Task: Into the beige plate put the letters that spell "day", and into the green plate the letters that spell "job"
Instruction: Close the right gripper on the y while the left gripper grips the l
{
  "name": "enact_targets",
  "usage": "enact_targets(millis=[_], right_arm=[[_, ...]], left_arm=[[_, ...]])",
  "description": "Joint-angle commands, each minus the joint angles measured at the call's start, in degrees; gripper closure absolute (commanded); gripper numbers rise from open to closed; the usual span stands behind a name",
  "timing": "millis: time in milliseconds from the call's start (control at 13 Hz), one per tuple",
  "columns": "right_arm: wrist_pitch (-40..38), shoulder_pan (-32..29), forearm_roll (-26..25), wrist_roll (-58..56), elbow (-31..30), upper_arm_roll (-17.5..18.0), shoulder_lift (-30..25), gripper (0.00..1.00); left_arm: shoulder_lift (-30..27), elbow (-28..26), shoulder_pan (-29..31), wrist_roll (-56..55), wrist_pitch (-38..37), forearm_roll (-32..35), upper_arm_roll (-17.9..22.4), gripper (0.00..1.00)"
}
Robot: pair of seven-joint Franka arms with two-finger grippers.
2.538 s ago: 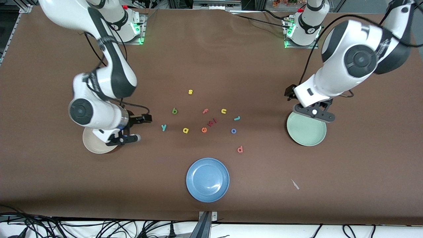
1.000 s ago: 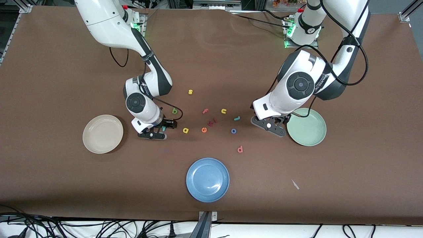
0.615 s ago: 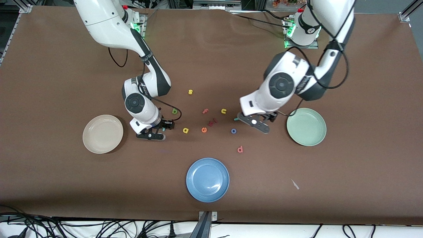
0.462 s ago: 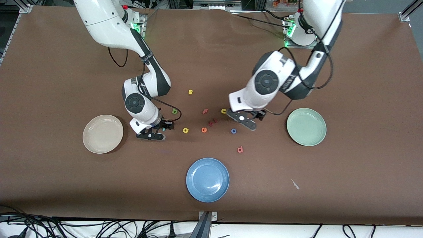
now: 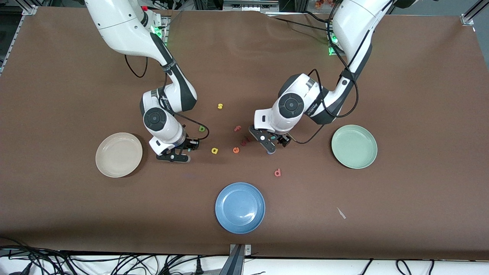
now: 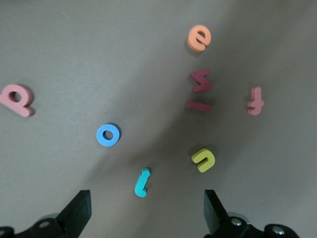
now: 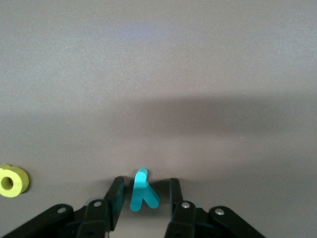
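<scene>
My right gripper (image 7: 143,198) is low on the table with the teal "y" (image 7: 142,196) between its fingers, a thin gap on each side. The yellow "a" (image 5: 214,151) lies beside it and the dark green letter (image 5: 201,128) farther back. The beige plate (image 5: 102,156) stands toward the right arm's end. My left gripper (image 6: 146,218) hangs wide open over the teal "j" (image 6: 141,182), with the blue "o" (image 6: 107,135) and the red-pink letter (image 6: 17,99) nearby. The green plate (image 5: 368,152) is toward the left arm's end.
A blue plate (image 5: 240,225) sits near the front edge. Around the left gripper lie a yellow "u" (image 6: 203,159), an orange "e" (image 6: 199,37), dark red letters (image 6: 200,82) and a pink "f" (image 6: 255,100). A yellow "s" (image 5: 220,106) lies farther back.
The left arm has swung from beside the green plate to over the "j" and "o". The right gripper has come down while its fingers narrowed around the "y".
</scene>
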Motion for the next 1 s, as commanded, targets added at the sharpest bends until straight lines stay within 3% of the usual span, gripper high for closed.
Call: enact_targets(millis=[0, 77, 231, 462, 615, 846, 923], right_arm=[[0.7, 0.2, -0.6, 0.0, -1.5, 0.0, -1.0, 0.69], [0.7, 0.2, -0.6, 0.1, -1.5, 0.0, -0.9, 0.74], [0.7, 0.3, -0.6, 0.2, -1.4, 0.0, -0.7, 0.82], [0.7, 0.3, -0.5, 0.0, -1.0, 0.0, -0.7, 0.87], [-1.0, 0.2, -0.3, -0.1, 0.7, 0.0, -0.7, 0.87], [-7.1, -0.5, -0.4, -0.3, 4.7, 0.0, -0.8, 0.87], [-8.8, -1.0, -0.5, -0.5, 5.8, 0.0, -0.9, 0.87]], left_arm=[[1.2, -0.5, 0.4, 7.6, 0.5, -1.1, 0.1, 0.10], [1.8, -0.5, 0.2, 8.1, 0.8, -1.0, 0.2, 0.18], [2.2, -1.3, 0.0, 8.3, 2.8, -0.8, 0.2, 0.19], [2.9, -3.3, 0.3, 8.2, 6.6, 2.5, 0.3, 0.27], [3.6, -3.3, 0.1, 8.2, 6.7, 3.3, 0.3, 0.32], [4.5, -3.4, -0.3, 8.1, 8.3, 3.3, 0.4, 0.48], [4.9, -3.4, -0.3, 8.0, 8.4, 3.3, 0.5, 0.49]])
